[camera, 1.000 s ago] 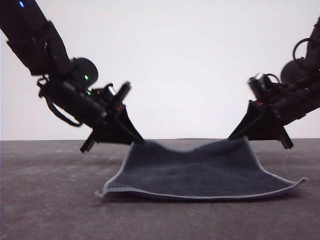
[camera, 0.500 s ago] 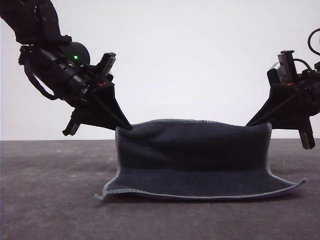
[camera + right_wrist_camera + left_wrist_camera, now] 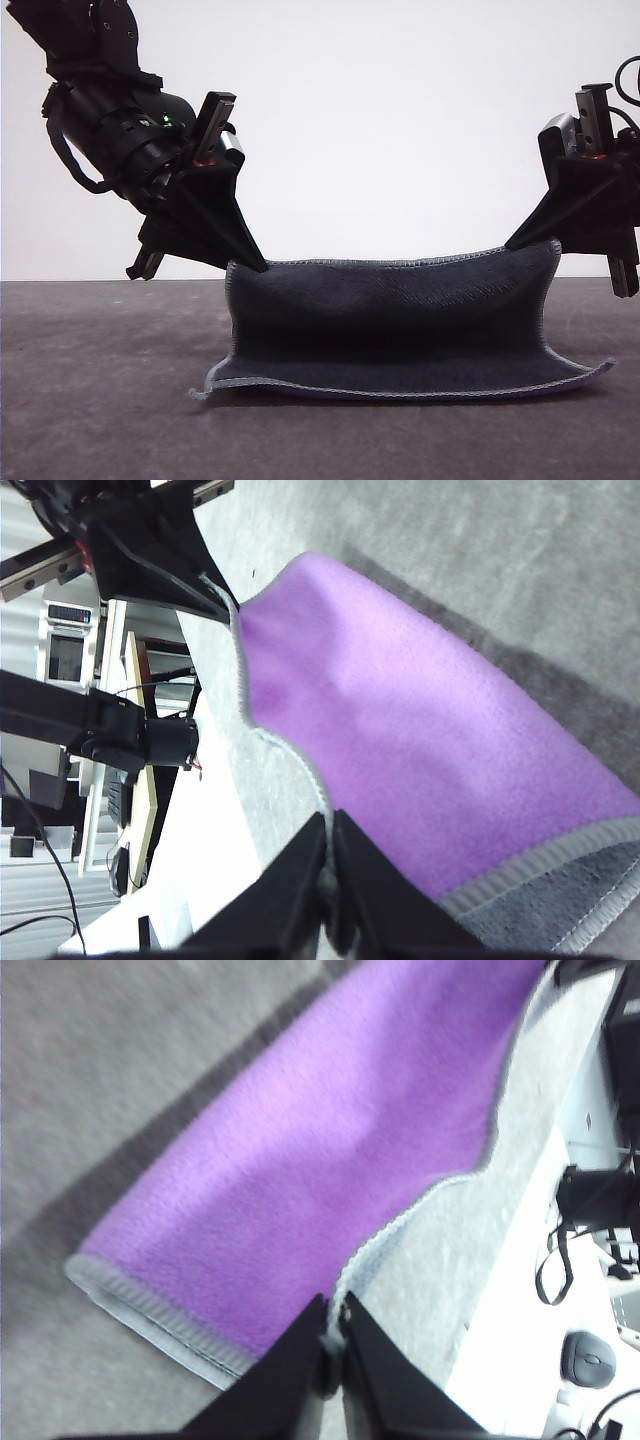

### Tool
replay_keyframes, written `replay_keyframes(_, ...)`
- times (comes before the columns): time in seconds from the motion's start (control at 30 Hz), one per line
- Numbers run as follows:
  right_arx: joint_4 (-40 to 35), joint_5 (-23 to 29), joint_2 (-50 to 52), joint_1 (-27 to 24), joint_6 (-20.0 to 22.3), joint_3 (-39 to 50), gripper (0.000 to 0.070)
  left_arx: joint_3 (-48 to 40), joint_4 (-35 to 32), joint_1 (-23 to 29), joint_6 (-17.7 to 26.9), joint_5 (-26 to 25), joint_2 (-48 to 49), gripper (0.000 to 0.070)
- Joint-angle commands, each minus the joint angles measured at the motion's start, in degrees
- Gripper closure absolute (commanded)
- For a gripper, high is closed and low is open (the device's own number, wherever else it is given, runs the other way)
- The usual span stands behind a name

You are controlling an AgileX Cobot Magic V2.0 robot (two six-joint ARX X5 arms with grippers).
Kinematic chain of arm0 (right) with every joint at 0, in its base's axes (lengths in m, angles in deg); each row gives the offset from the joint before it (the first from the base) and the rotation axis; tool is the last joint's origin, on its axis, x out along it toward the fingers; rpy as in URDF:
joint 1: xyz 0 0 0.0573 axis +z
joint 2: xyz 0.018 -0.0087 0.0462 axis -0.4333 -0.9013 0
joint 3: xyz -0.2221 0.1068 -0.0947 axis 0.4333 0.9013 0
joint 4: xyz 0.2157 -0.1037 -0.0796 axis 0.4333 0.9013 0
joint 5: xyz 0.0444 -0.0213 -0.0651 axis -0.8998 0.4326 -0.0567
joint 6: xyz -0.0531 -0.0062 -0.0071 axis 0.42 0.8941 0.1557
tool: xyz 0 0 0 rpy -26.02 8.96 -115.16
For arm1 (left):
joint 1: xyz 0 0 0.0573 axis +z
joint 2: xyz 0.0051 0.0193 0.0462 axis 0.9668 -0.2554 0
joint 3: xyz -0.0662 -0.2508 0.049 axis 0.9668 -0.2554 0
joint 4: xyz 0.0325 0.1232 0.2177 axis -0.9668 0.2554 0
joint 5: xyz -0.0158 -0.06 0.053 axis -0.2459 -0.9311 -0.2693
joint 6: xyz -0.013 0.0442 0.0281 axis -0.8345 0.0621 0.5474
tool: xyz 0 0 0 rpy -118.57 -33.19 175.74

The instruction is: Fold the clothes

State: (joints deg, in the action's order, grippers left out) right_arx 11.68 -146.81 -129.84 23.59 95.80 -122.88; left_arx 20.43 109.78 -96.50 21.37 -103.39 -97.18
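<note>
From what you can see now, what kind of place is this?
Probably a robotics lab. A plain grey table faces a blank white backdrop, and a computer mouse and cables lie on a white desk alongside.

A raised cloth [image 3: 390, 320] stands like a low wall across the middle of the frame, pinched at its upper corners by the left gripper [image 3: 258, 266] and right gripper [image 3: 545, 240]. Open air fills the upper centre between them. Bare table [image 3: 90, 400] spreads across the lower left and foreground.
</note>
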Motion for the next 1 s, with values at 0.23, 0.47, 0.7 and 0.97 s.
replay_keyframes(0.23, 2.56, -0.22, -0.66, 0.07, 4.48, -0.9, 0.0332, 1.15, 1.76, -0.37, 2.08, -0.51, -0.35, 0.0344)
replay_keyframes(0.47, 3.36, -0.68, 0.35, 0.06, 4.5, -0.98, 0.0279, 1.16, 2.72, -0.34, 2.1, -0.5, -0.18, 0.0339)
replay_keyframes(0.7, 3.75, -0.63, 9.29, 0.07, 2.58, -1.9, 0.0282, 1.24, 1.2, 0.09, 0.5, 1.11, 4.29, 0.034)
replay_keyframes(0.97, -2.6, 10.57, 27.62, 0.07, -11.25, -2.38, 0.0288, 1.31, -2.01, 0.34, -3.84, 14.64, 16.93, 0.0342)
